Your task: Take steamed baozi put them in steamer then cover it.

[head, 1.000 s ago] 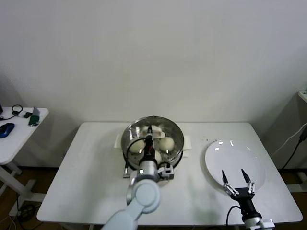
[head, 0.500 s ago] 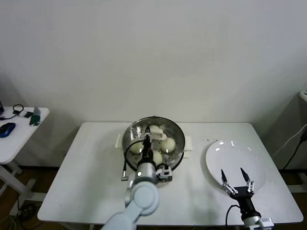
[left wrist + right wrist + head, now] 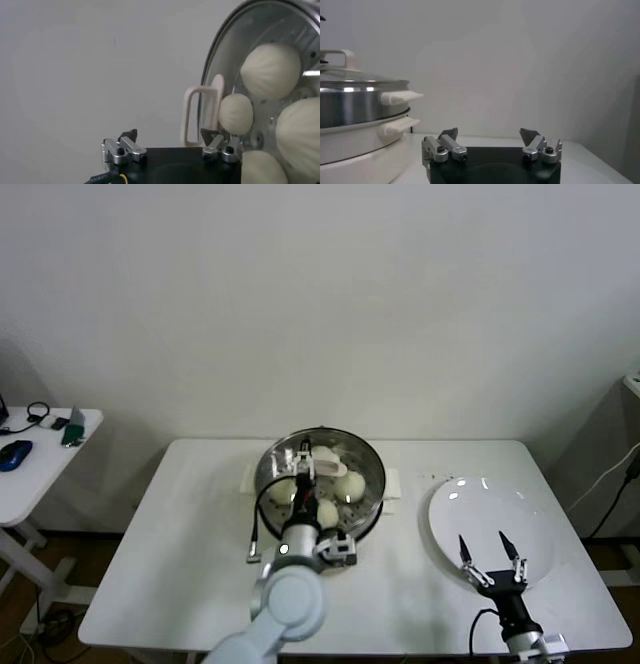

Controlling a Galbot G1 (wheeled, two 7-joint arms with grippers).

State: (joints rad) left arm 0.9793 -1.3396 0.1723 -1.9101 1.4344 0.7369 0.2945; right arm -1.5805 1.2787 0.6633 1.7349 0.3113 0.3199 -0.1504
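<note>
The steamer (image 3: pixel 375 487) stands at the middle back of the white table, and its steel wall also shows in the right wrist view (image 3: pixel 355 102). The glass cover (image 3: pixel 352 456) lies on it, cream handle (image 3: pixel 200 116) upright at its centre. Through the glass I see several steamed baozi (image 3: pixel 349 484), also in the left wrist view (image 3: pixel 270 70). My left gripper (image 3: pixel 300 456) hangs over the cover, open, with the handle between its fingertips (image 3: pixel 169 136), close to one finger. My right gripper (image 3: pixel 490 548) is open and empty over the plate's near edge (image 3: pixel 489 134).
A flat white plate (image 3: pixel 485 504) lies right of the steamer. The white table (image 3: pixel 180 534) has bare surface left of and in front of the steamer. A side table (image 3: pixel 45 449) with a blue mouse (image 3: pixel 12 454) stands at far left. A black cable (image 3: pixel 258 524) hangs beside my left arm.
My left gripper has opened and let go of the cover's handle; the cover stays on the steamer. The right arm has barely moved.
</note>
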